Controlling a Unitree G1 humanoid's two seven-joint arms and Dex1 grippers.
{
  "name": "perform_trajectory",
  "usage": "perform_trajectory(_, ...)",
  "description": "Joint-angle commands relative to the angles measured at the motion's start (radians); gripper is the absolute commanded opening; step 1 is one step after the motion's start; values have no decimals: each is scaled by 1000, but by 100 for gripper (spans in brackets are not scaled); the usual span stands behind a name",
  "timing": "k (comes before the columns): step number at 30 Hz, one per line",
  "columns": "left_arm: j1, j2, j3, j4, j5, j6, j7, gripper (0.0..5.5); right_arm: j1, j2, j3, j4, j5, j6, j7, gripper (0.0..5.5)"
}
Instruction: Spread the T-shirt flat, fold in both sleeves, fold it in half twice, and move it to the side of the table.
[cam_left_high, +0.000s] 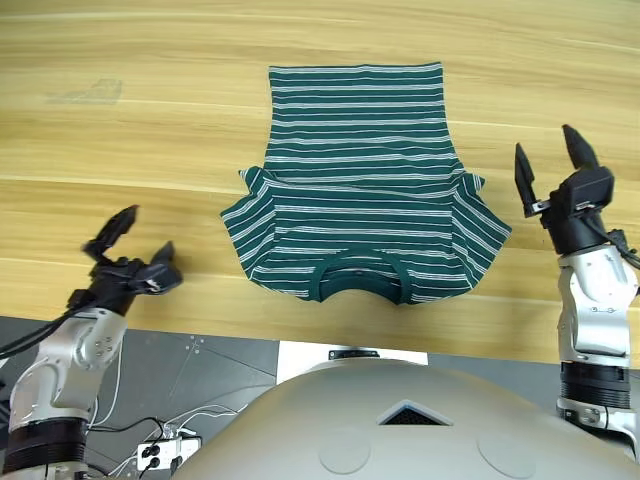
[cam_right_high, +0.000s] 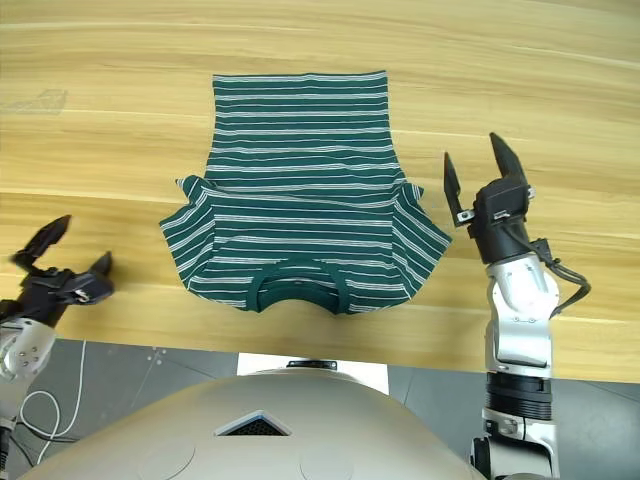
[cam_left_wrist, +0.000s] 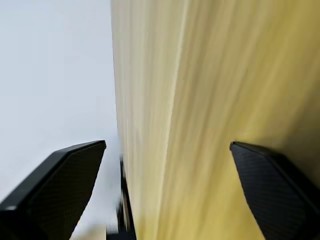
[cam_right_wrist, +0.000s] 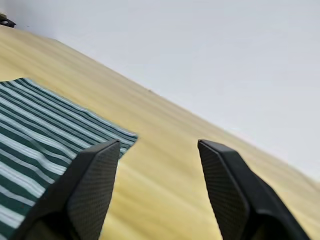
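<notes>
A dark green T-shirt (cam_left_high: 362, 190) with white stripes lies flat on the wooden table (cam_left_high: 120, 150), collar toward me and hem at the far side. Both sleeves spread out at its sides. My left gripper (cam_left_high: 140, 245) is open, low at the table's near left edge, well apart from the shirt. My right gripper (cam_left_high: 550, 165) is part open and level just right of the shirt's right sleeve (cam_left_high: 480, 215), not touching it. In the right wrist view the shirt's hem corner (cam_right_wrist: 60, 120) lies beyond the fingers (cam_right_wrist: 95, 175).
Bare wood stretches far on every side of the shirt but the near one. The table's near edge (cam_left_high: 200, 320) runs just below the collar, with dark floor and cables (cam_left_high: 165, 445) under it.
</notes>
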Motion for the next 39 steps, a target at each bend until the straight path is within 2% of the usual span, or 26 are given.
perform_trajectory(1,-30,35,-164,10,73,-42,-110,462,-21,-17,-9,-47,-4,12,9,286)
perform_trajectory(6,-226,36,-299,89,94,-68,-125,462,-1,-2,18,-54,-22,9,8,286)
perform_trajectory(13,-340,65,-387,183,110,-82,-121,462,29,11,20,-55,-22,-1,3,286)
perform_trajectory(17,-329,86,-406,201,95,-67,-119,381,43,18,20,-53,-21,-8,4,286)
perform_trajectory(25,-340,90,-434,255,102,-36,-99,265,59,32,32,-60,-9,-16,17,286)
perform_trajectory(32,-368,77,-464,299,104,-22,-82,129,67,34,26,-47,-6,-28,19,286)
perform_trajectory(39,-401,86,-496,319,107,-26,-77,72,71,39,26,-46,-6,-30,14,286)
